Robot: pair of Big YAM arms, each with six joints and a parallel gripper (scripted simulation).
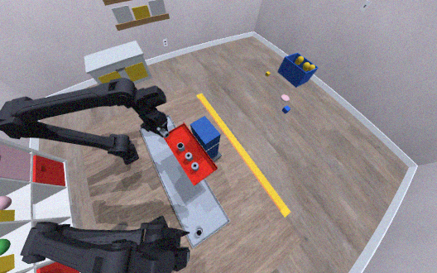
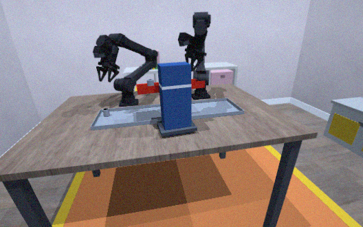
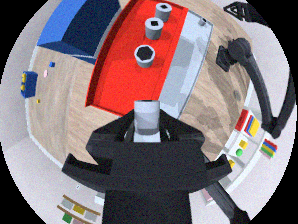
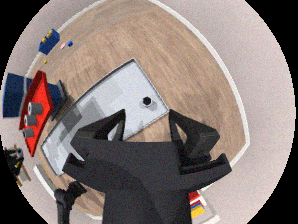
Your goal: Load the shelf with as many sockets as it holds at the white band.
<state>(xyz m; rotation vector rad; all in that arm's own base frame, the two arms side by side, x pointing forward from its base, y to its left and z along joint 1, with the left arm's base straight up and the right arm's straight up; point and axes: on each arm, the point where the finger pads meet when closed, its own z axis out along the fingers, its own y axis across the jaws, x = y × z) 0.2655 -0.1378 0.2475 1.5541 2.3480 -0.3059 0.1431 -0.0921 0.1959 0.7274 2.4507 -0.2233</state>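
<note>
One socket in the left claw, near the red shelf

The left claw (image 1: 164,131) (image 3: 147,112) is closed on a socket (image 3: 146,117), just beside the end of the red shelf (image 1: 180,134) (image 3: 120,75); three sockets stand inside its rim; the right claw (image 4: 147,112) is open, near the tray's lone socket (image 1: 199,232) (image 2: 106,112) (image 4: 147,101).

Directions follow the exterior view. The post (image 1: 205,130) (image 2: 176,106) stands on the table (image 2: 137,148), at the near side of the tray (image 1: 165,165) (image 2: 216,111) (image 3: 186,65) (image 4: 117,95), which runs left to right. The shelf (image 1: 175,138) (image 2: 146,88) (image 3: 117,75) (image 4: 42,102) is mounted on the post's far side, above the tray. Three sockets (image 1: 189,156) (image 3: 154,28) (image 4: 31,120) sit in a row on the shelf; one socket (image 1: 199,232) (image 2: 106,112) (image 4: 147,101) stands in the tray's left end. The fifth socket (image 3: 146,117) is between the left gripper's (image 1: 165,131) (image 2: 193,67) (image 3: 146,132) fingers – by the shelf's right end. The right gripper (image 1: 175,227) (image 2: 105,80) (image 4: 147,112) is left of the shelf.
</note>
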